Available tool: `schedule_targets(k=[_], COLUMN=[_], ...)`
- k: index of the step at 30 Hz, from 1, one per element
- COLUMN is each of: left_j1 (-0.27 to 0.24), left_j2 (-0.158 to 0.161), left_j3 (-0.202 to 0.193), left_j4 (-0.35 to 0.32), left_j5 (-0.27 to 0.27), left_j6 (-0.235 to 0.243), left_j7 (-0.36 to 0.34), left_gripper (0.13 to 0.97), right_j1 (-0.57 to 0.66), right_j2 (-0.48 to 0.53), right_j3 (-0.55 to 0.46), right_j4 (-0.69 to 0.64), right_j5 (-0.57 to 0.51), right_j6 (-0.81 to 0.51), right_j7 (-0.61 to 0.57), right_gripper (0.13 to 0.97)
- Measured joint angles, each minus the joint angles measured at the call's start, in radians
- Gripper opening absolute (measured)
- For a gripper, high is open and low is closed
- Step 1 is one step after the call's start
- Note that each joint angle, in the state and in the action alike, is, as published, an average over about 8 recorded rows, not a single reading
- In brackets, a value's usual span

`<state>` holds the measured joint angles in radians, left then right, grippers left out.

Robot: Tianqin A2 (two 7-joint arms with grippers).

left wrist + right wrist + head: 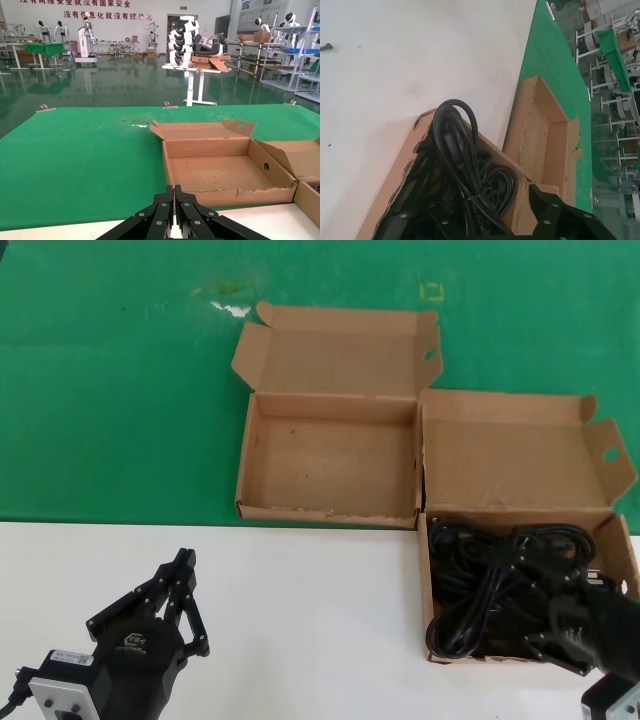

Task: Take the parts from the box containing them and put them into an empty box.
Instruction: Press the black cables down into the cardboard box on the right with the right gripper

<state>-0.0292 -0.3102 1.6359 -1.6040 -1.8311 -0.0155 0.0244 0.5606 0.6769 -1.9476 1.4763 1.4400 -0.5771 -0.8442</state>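
The black power cords lie tangled in the right cardboard box, whose lid stands open behind it. My right gripper is down in that box's near right part. In the right wrist view its jaws are spread wide, with a cord bundle between them, not clamped. The empty box with a frayed front rim sits just left of it, lid open; it also shows in the left wrist view and the right wrist view. My left gripper is shut and empty over the white table, near left.
The two boxes touch side by side across the edge between the green mat and the white tabletop. A whitish scuff marks the mat behind the boxes. A small dark object lies on the white surface.
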Motion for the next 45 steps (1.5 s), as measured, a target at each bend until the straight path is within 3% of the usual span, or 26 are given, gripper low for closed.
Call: schedule_targets(k=[11, 20, 32, 45], left_j1=[0.0, 0.0, 0.0, 0.0], left_j2=[0.0, 0.0, 0.0, 0.0], left_j3=[0.0, 0.0, 0.0, 0.0], left_j4=[0.0, 0.0, 0.0, 0.0], left_j5=[0.0, 0.0, 0.0, 0.0], left_j6=[0.0, 0.0, 0.0, 0.0], left_j7=[0.0, 0.0, 0.0, 0.0], left_gripper=[0.161, 0.161, 0.161, 0.161], right_j1=[0.003, 0.007, 0.003, 0.019], right_j2=[0.007, 0.013, 0.032, 0.079], right_j3=[-0.013, -0.035, -0.04, 0.024], right_j4=[-0.005, 0.006, 0.046, 0.233], right_j5=[-0.01, -0.05, -0.094, -0.265], right_j6=[-0.005, -0.014, -0.019, -0.074], right_j7=[0.004, 0.042, 0.101, 0.359], right_gripper=[0.412, 0.262, 0.176, 0.158])
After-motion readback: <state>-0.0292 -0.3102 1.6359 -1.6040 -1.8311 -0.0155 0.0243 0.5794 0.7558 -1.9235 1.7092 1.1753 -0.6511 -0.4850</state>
